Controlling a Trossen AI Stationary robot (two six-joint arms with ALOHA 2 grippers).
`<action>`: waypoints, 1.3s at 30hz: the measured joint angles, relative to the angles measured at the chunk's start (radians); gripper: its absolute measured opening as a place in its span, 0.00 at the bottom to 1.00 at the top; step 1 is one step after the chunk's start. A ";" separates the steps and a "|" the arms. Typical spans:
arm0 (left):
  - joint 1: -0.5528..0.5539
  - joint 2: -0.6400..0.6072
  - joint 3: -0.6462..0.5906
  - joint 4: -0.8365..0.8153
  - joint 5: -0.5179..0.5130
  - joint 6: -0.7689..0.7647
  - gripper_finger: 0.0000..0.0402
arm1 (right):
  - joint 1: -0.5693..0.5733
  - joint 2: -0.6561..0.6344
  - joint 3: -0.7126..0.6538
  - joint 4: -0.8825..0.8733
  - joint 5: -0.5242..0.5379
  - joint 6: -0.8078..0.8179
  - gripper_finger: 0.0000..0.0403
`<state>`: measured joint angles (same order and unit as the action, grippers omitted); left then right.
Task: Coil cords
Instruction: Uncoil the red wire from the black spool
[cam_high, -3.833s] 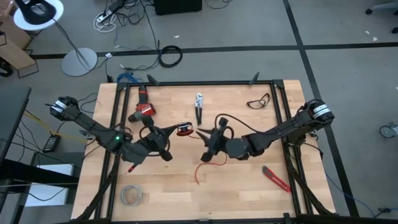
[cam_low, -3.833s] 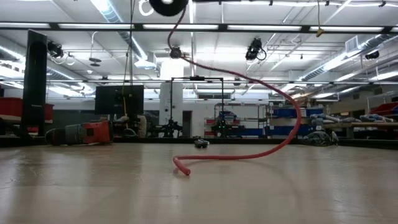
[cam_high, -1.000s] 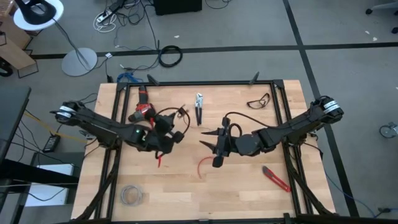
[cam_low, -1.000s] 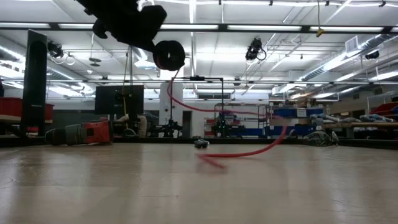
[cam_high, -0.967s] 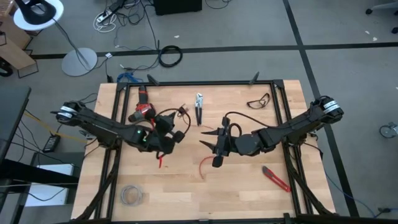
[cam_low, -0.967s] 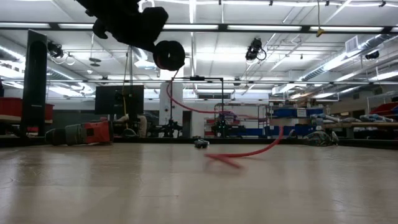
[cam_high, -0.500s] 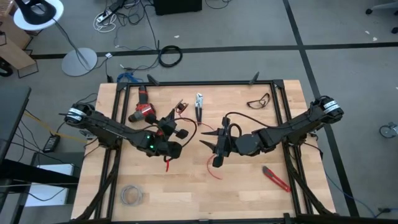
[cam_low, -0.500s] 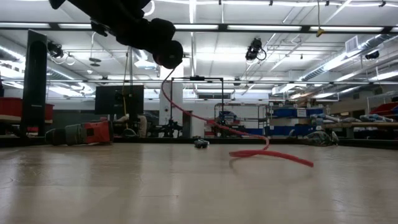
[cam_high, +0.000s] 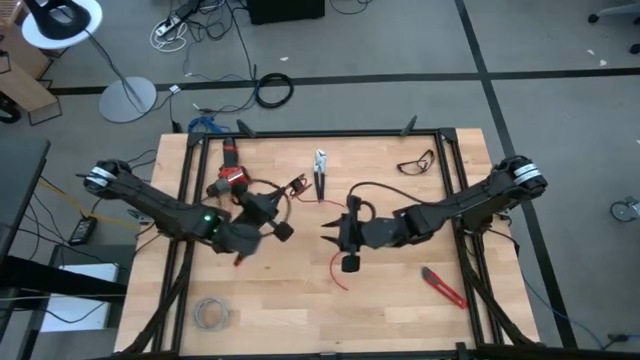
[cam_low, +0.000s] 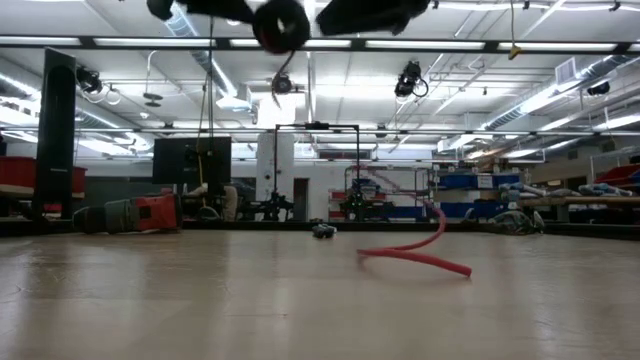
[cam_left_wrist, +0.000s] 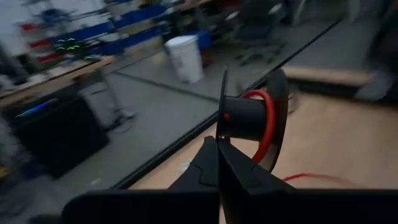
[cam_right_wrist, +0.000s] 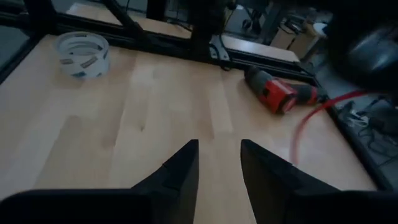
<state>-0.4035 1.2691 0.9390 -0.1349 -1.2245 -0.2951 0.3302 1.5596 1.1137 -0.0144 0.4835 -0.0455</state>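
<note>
Red cord partly wound on a spool

Left claw (cam_left_wrist: 217, 163) grips the black spool (cam_left_wrist: 249, 119), closed; right claw (cam_right_wrist: 217, 163) hovers open over the desk (cam_high: 390, 300), red cord (cam_low: 415, 255) trailing.

A pale wooden table (cam_high: 390, 300) framed in black bars is seen. On it lie a red drill (cam_high: 229, 178), pliers (cam_high: 320, 173), safety glasses (cam_high: 416, 161), a red knife (cam_high: 443, 286), a tape roll (cam_high: 211, 314), and the red wire's (cam_high: 340, 271) loose end; small parts near the pliers cannot be identified.
</note>
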 joint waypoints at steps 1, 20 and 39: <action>-0.005 -0.022 0.000 0.025 0.017 0.029 0.00 | -0.004 0.023 0.000 0.026 -0.008 -0.003 0.27; -0.034 -0.099 0.000 0.250 0.259 0.186 0.00 | -0.169 0.306 -0.001 0.359 0.286 -0.067 0.00; -0.070 -0.099 0.000 0.079 0.250 0.100 0.00 | -0.159 0.114 -0.001 0.415 0.499 -0.325 0.00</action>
<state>-0.4736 1.1698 0.9386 -0.0563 -0.9745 -0.1947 0.1708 1.6740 1.1130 0.4002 0.9829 -0.3707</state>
